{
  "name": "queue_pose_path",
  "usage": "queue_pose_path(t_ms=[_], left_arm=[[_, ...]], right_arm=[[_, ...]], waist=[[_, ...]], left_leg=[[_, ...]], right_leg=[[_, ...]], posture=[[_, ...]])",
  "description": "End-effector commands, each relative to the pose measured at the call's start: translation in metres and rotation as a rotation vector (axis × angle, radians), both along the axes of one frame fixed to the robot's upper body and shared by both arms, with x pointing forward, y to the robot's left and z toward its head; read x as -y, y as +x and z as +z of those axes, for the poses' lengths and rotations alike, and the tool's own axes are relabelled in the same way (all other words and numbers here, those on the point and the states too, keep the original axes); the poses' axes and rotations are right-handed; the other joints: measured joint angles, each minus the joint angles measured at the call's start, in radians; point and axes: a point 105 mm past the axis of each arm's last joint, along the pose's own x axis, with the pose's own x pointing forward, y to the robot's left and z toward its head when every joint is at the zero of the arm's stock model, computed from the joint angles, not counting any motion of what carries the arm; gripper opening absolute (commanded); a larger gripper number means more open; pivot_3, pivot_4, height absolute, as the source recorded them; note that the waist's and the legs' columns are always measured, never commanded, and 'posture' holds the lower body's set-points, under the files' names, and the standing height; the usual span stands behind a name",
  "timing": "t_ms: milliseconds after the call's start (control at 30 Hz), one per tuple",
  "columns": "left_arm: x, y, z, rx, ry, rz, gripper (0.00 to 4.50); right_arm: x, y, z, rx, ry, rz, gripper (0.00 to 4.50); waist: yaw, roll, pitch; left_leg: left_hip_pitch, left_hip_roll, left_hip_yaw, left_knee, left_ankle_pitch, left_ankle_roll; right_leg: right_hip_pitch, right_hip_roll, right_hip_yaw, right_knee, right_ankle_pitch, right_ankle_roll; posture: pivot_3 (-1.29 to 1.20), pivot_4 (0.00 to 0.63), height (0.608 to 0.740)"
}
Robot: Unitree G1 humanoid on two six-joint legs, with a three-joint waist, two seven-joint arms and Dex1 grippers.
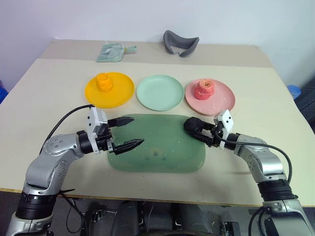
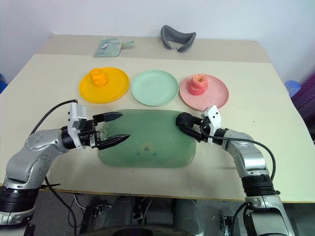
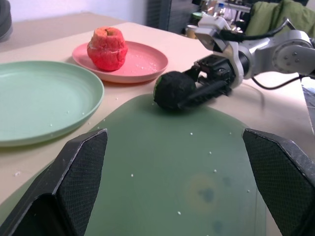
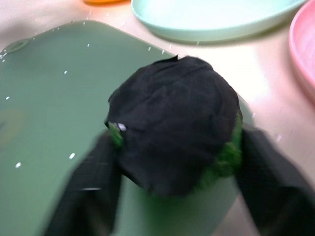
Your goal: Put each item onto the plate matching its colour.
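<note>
Dark green ball point(image 1: 193, 125): you have it at the tray's upper right corner, about 2 o'clock from the tray's middle.
Right gripper point(image 1: 198, 131): your fingers are clamped on the ball, one at each side.
Tray point(image 1: 157, 147): dark green, close in front of you, below the three plates.
Mint plate point(image 1: 160, 92): bare, at 11 o'clock from the ball.
Pink plate point(image 1: 222, 101): holds the pink-red apple point(image 1: 204, 89), at 1 o'clock from the ball.
Yellow plate point(image 1: 123, 91): holds the orange-yellow fruit point(image 1: 104, 82), leftmost.
Left gripper point(image 1: 127, 132): your fingers stand wide apart, holding nothing, over the tray's left edge.
</note>
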Motion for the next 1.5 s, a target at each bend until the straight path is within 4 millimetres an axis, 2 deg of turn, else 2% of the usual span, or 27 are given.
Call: queue_pose_path(t_ms=[33, 133, 200, 300, 500, 733, 833, 867, 933, 1067, 1133, 1167, 1233, 1267, 1400, 1500], left_arm=[[-0.003, -0.001, 0.01, 0.048, 0.0, 0.026, 4.5], [-0.007, 0.01, 0.011, 0.088, 0.001, 0.128, 4.5], [-0.011, 0.023, 0.011, 0.105, 0.002, 0.23, 4.5], [-0.012, 0.037, 0.011, 0.11, -0.013, 0.336, 4.5], [-0.003, 0.047, 0.017, 0.131, -0.058, 0.424, 4.5], [-0.001, 0.049, 0.026, 0.173, -0.072, 0.471, 4.5], [-0.001, 0.043, 0.025, 0.198, -0.047, 0.474, 4.5], [-0.002, 0.042, 0.024, 0.202, -0.032, 0.488, 4.5], [-0.009, 0.045, 0.021, 0.227, 0.007, 0.538, 4.5], [-0.014, 0.047, 0.017, 0.236, 0.042, 0.554, 4.5], [-0.017, 0.046, 0.017, 0.278, 0.035, 0.551, 4.5], [-0.022, 0.045, 0.014, 0.28, 0.036, 0.555, 4.5], [-0.031, 0.042, 0.008, 0.275, 0.047, 0.557, 4.5], [-0.033, 0.041, 0.007, 0.275, 0.052, 0.556, 4.5], [-0.04, 0.031, -0.001, 0.214, 0.015, 0.498, 4.5], [-0.039, 0.027, -0.005, 0.185, 0.011, 0.457, 4.5]], right_arm=[[-0.006, 0.006, 0.019, 0.083, 0.007, 0.025, 2.32], [-0.015, 0.014, 0.035, 0.135, 0.028, 0.04, 2.32], [-0.029, 0.026, 0.051, 0.183, 0.056, 0.052, 2.32], [-0.048, 0.044, 0.063, 0.228, 0.079, 0.051, 2.32], [-0.084, 0.081, 0.072, 0.236, 0.154, 0.031, 2.32], [-0.114, 0.1, 0.07, 0.244, 0.147, 0.039, 2.32], [-0.118, 0.104, 0.065, 0.225, 0.126, 0.036, 3.2], [-0.118, 0.104, 0.064, 0.226, 0.121, 0.033, 3.64], [-0.115, 0.106, 0.068, 0.259, 0.107, 0.025, 4.48], [-0.099, 0.102, 0.076, 0.329, 0.087, 0.045, 4.48], [-0.085, 0.097, 0.08, 0.397, 0.061, 0.044, 4.48], [-0.071, 0.092, 0.083, 0.436, 0.063, 0.016, 4.48], [-0.043, 0.071, 0.086, 0.472, 0.082, -0.02, 4.48], [-0.036, 0.062, 0.087, 0.478, 0.08, -0.029, 4.48], [0.01, 0.013, 0.066, 0.394, 0.046, -0.09, 4.48], [0.031, -0.012, 0.055, 0.339, 0.031, -0.132, 4.48]], waist=[[0.0, 0.0, 0.0], [-0.001, 0.0, 0.0], [-0.004, 0.0, 0.0], [-0.006, 0.0, 0.0], [-0.002, 0.0, 0.0], [-0.009, 0.001, 0.0], [-0.01, 0.001, 0.0], [-0.009, 0.001, 0.0], [-0.008, 0.001, 0.0], [-0.007, 0.001, 0.001], [-0.004, 0.001, 0.001], [-0.003, 0.001, 0.001], [0.0, 0.001, 0.0], [0.002, 0.001, 0.0], [-0.001, 0.001, 0.001], [-0.004, 0.001, 0.001]], left_leg=[[0.0, 0.0, 0.0, 0.0, 0.0, 0.0], [0.0, 0.0, 0.0, 0.0, 0.0, 0.0], [0.0, 0.0, 0.0, 0.0, 0.0, 0.0], [0.0, 0.0, 0.0, 0.0, 0.0, 0.0], [-0.001, 0.0, 0.002, 0.001, 0.0, 0.0], [-0.001, 0.0, 0.002, 0.001, 0.0, 0.0], [-0.001, 0.0, 0.002, 0.001, 0.0, 0.0], [-0.001, 0.0, 0.002, 0.001, 0.0, 0.0], [-0.001, 0.0, 0.002, 0.001, 0.0, 0.0], [-0.001, 0.0, 0.002, 0.001, 0.0, 0.0], [-0.001, 0.0, 0.002, 0.001, 0.0, 0.0], [-0.001, 0.0, 0.002, 0.001, 0.0, 0.0], [-0.001, 0.0, 0.001, 0.0, 0.0, 0.0], [-0.001, 0.001, 0.0, 0.0, 0.0, 0.0], [-0.001, 0.0, 0.0, -0.001, 0.0, 0.0], [-0.001, 0.0, 0.0, 0.0, 0.0, 0.0]], right_leg=[[0.0, 0.0, 0.0, 0.0, 0.0, 0.0], [0.0, 0.0, 0.0, 0.0, 0.0, 0.0], [0.0, 0.0, 0.0, 0.0, 0.0, 0.0], [0.0, 0.0, 0.0, 0.001, 0.0, 0.0], [0.0, 0.0, -0.001, 0.001, 0.0, 0.0], [0.0, 0.0, -0.001, 0.001, 0.0, 0.0], [-0.001, 0.0, -0.001, 0.001, 0.0, 0.0], [-0.001, 0.0, -0.001, 0.001, 0.0, 0.0], [0.0, 0.0, -0.001, 0.001, 0.0, 0.0], [-0.001, 0.0, -0.001, 0.001, 0.0, 0.0], [0.0, -0.001, -0.001, 0.001, 0.0, 0.0], [0.0, -0.001, -0.001, 0.001, 0.0, 0.0], [0.0, -0.001, -0.001, 0.001, 0.0, 0.0], [0.0, -0.002, -0.001, 0.001, 0.0, 0.0], [-0.001, -0.002, -0.001, 0.0, 0.0, 0.0], [0.0, -0.001, -0.001, 0.0, 0.0, 0.0]], posture=[[0.0, 0.15, 0.74], [0.0, 0.15, 0.74], [0.0, 0.15, 0.74], [0.0, 0.15, 0.74], [0.0, 0.15, 0.74], [0.0, 0.15, 0.74], [0.0, 0.15, 0.74], [0.0, 0.15, 0.74], [0.0, 0.15, 0.74], [0.0, 0.15, 0.74], [0.0, 0.15, 0.74], [0.0, 0.15, 0.74], [0.0, 0.15, 0.74], [0.0, 0.15, 0.74], [0.0, 0.15, 0.74], [0.0, 0.15, 0.74]])
